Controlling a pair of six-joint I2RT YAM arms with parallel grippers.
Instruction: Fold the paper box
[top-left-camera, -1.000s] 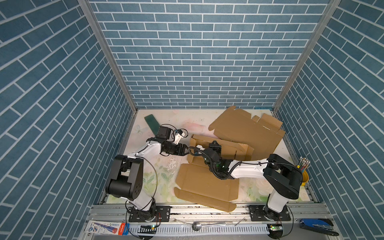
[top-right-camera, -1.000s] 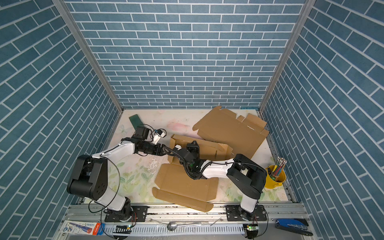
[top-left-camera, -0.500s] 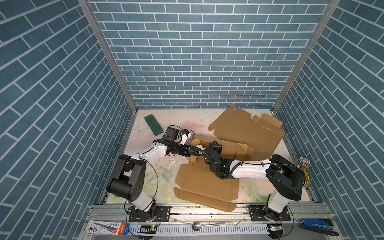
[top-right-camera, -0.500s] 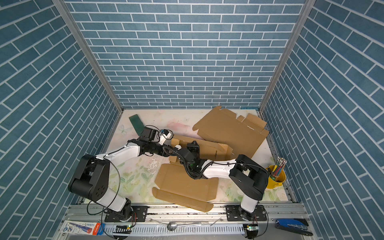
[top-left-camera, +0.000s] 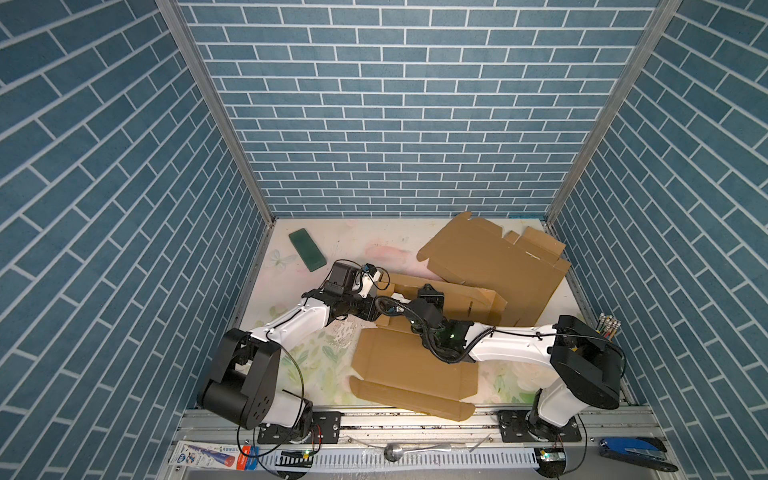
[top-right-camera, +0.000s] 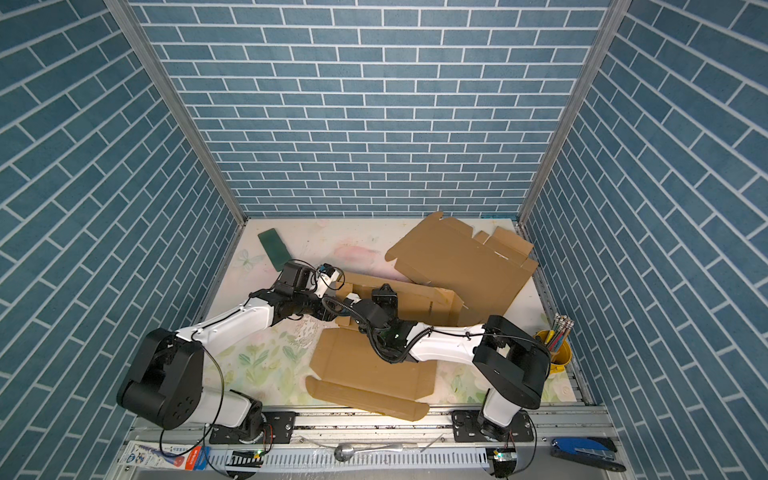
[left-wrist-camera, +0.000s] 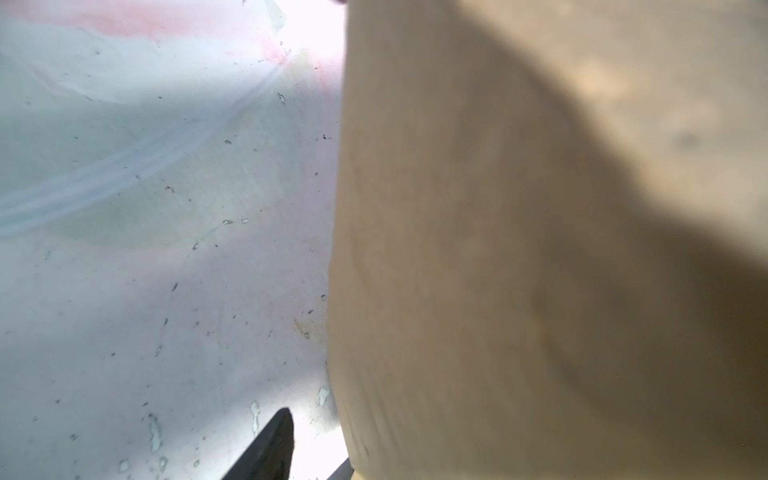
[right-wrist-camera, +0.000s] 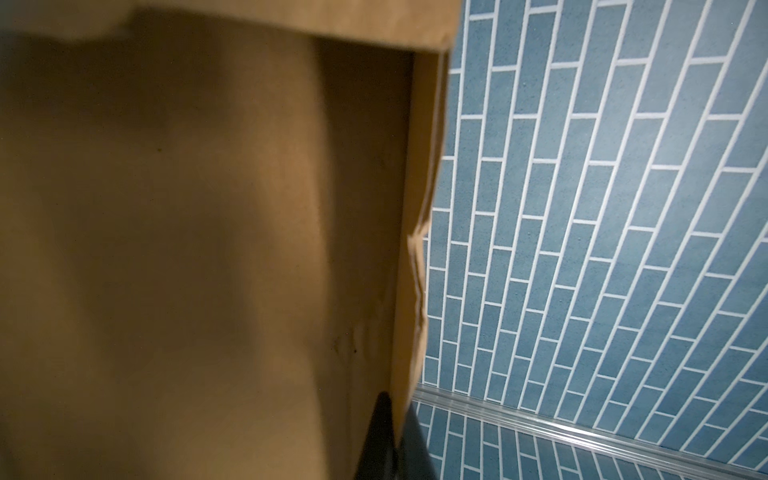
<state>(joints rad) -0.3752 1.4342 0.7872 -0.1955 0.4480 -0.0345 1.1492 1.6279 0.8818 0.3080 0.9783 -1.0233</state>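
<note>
Cardboard takes up the middle of the surface (top-left-camera: 376, 239): the paper box (top-left-camera: 457, 297), half raised with its walls partly up, lies between the two pincers in both top views. The right pincer (top-left-camera: 429, 291) comes at it from the front and is closed tight on an upright wall. In the right wrist view the brown edge runs down between its dark fingers (right-wrist-camera: 381, 432). The left pincer (top-left-camera: 374, 311) sits low at the end of the box nearest it, close beside the right pincer. Its jaws stand partly apart: in the left wrist view one of its fingers (left-wrist-camera: 270, 444) shows over the bare surface, clear of the cardboard flap next to it, while the rest is hidden behind that flap. Whether the flap lies between the jaws cannot be told. A flat cardboard blank (top-left-camera: 409, 372) lies on the near side of the right pincer, under that arm, and a larger cardboard sheet (top-left-camera: 494, 259) lies just beyond it. A green block (top-left-camera: 307, 249) rests beyond the left pincer, apart from it. A yellow cup (top-right-camera: 557, 355) of pens stands well away from the right pincer, by that arm's base.
</note>
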